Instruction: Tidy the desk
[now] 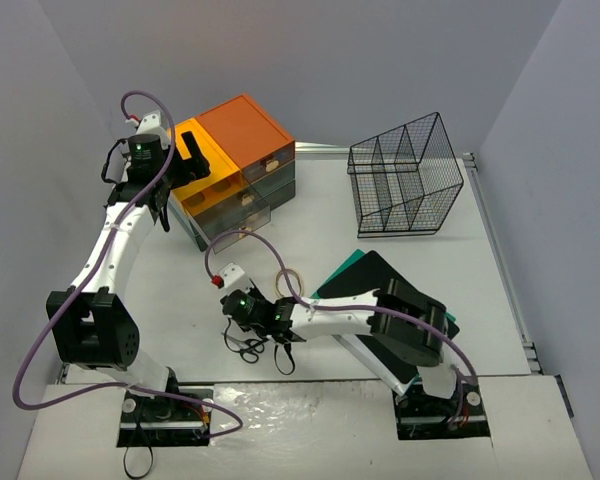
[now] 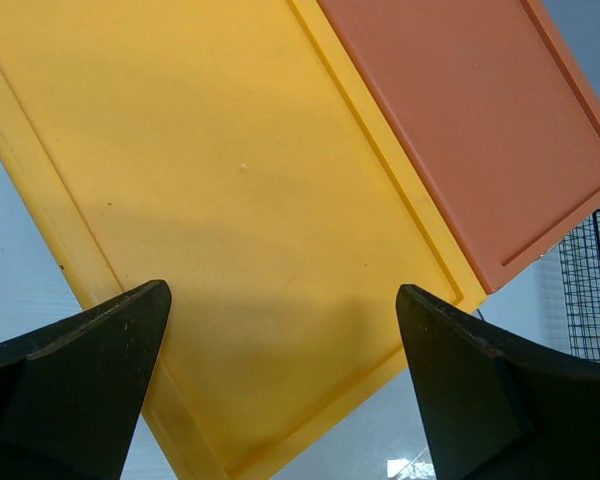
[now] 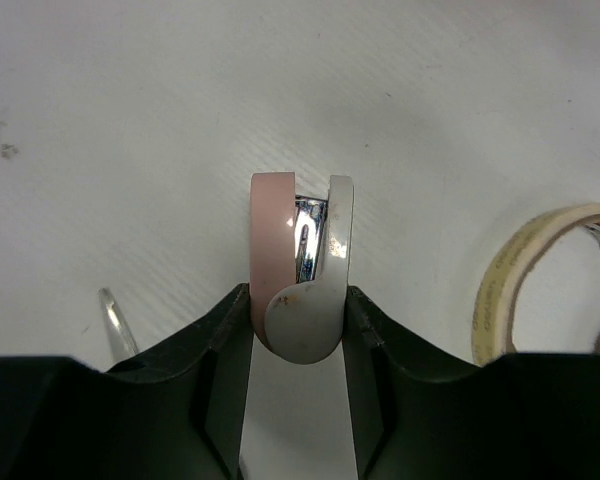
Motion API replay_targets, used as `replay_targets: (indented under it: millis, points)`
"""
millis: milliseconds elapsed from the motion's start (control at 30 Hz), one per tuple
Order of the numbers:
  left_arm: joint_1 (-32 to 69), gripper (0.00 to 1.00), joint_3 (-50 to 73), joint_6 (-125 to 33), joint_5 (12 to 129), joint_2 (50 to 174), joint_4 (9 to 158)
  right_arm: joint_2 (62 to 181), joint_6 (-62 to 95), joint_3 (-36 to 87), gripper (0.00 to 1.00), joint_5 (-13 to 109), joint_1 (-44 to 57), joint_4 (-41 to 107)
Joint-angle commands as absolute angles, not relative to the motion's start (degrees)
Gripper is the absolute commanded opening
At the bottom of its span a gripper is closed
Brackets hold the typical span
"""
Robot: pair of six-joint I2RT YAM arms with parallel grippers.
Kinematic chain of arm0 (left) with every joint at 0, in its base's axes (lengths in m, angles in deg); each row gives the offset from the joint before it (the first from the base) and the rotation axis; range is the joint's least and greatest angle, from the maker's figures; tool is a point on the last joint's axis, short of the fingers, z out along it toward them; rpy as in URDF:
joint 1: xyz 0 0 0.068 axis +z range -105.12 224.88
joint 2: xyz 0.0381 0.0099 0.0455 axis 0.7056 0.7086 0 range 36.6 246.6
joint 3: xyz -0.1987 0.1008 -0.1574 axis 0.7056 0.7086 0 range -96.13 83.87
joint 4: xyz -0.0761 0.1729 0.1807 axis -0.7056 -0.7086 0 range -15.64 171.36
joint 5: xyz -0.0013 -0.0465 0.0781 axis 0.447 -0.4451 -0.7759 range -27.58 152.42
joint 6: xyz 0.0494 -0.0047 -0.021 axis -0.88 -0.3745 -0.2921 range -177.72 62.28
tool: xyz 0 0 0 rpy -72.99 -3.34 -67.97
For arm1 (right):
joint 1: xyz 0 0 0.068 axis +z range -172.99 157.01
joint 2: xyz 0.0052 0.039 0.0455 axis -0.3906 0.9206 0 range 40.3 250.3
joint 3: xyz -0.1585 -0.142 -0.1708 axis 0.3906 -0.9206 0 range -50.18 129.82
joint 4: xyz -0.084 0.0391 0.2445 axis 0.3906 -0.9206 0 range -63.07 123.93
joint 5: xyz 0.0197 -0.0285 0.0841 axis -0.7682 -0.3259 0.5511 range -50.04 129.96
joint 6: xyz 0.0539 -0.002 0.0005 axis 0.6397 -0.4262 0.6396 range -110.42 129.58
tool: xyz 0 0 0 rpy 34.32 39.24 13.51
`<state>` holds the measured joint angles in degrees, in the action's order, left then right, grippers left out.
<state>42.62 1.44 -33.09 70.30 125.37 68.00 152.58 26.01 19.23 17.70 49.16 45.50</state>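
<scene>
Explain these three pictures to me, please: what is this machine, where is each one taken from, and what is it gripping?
These are two robot arms bolted at the near edge of a white desk. The wide picture looks down from above and behind them: the left arm reaches to a drawer chest with yellow and orange tops, the right arm bends across the middle. The other two come from cameras on the wrists, so each shows its own two fingers. The left pincer stands open above the yellow top, holding nothing. The right pincer is closed on what looks like a small pink and white stapler. Also on the desk: black scissors, a roll of tape, a dark folder under the right arm, and a black wire basket at the far right.
</scene>
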Motion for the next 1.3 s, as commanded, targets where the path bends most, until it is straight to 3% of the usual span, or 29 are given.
replay_targets:
  millis: [0, 333, 833, 1267]
  points:
    - [44.6, 0.97, 2.9, -32.6, 66.4, 127.3, 55.3, 139.4, 26.9, 23.8, 0.0, 19.2, 50.4, 40.5]
    - [44.6, 0.97, 3.0, -32.1, 66.5, 127.2, 55.5, 132.2, 24.8, 37.2, 0.0, 17.4, 49.4, 35.7]
    - [44.6, 0.97, 3.1, -31.8, 66.5, 126.3, 55.1, 149.1, 25.0, 56.8, 0.0, 22.5, 34.2, 35.6]
    - [44.6, 0.97, 2.4, -32.5, 65.9, 126.3, 54.3, 156.6, 26.0, 62.7, 0.02, 25.1, 31.9, 35.3]
